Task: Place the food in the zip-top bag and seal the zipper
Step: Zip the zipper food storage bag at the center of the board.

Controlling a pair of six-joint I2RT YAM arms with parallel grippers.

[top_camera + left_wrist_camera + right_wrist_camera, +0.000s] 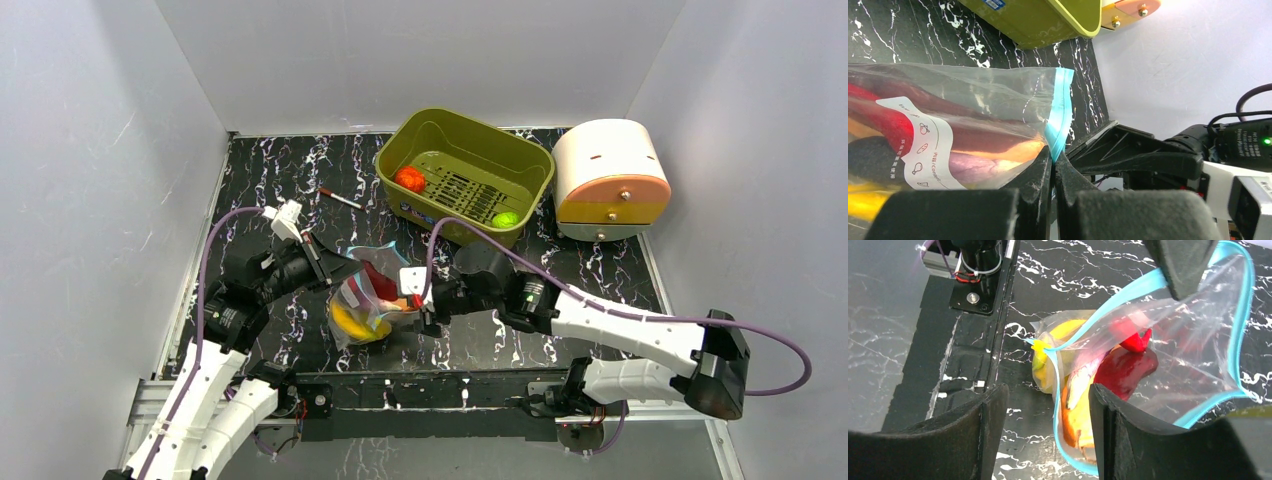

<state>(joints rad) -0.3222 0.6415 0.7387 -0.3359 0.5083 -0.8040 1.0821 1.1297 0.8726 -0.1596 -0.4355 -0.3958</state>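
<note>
The clear zip-top bag [362, 295] lies in the middle of the table with its mouth open. Inside it I see the yellow banana [1068, 332], orange carrot [1074, 422], red chili [1135, 342] and dark eggplant [1123, 372]. My left gripper [1053, 156] is shut on the teal-blue zipper [1060, 110] at one corner and holds the mouth up; it also shows in the top view [335, 272]. My right gripper [1048, 435] is open, its fingers astride the near mouth edge by the carrot. The tomato [409, 179] and green fruit [505, 219] lie in the olive tub [440, 125].
A thin red-tipped stick [340, 198] lies on the table left of the tub. A white and orange round box [610, 180] stands at the back right. White walls close in three sides. The black rail [430, 385] runs along the near edge.
</note>
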